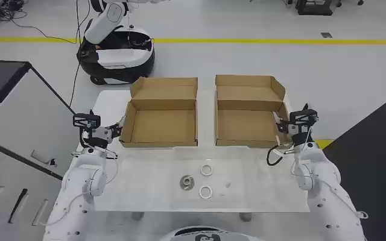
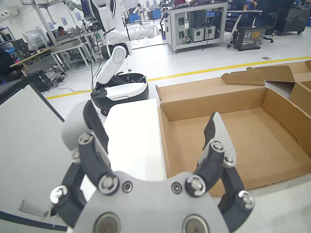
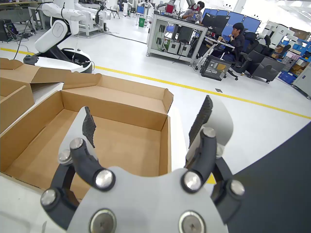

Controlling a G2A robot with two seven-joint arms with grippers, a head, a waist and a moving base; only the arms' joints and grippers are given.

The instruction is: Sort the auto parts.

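Note:
Two white rings (image 1: 206, 170) (image 1: 205, 192), a grey metal disc (image 1: 187, 181) and a few small screws (image 1: 228, 182) lie on the white table (image 1: 151, 181) in front of two open cardboard boxes. The left box (image 1: 160, 125) and the right box (image 1: 244, 125) hold nothing. My left gripper (image 1: 119, 128) (image 2: 151, 117) hangs open at the left box's outer wall. My right gripper (image 1: 280, 128) (image 3: 147, 112) hangs open over the right box's outer edge. Both are well behind the parts.
Another white robot (image 1: 117, 42) stands on the floor behind the table. A yellow floor line (image 1: 253, 41) runs across the back. A light grey panel (image 1: 18, 78) stands left of the table and a dark surface (image 1: 365, 156) to the right.

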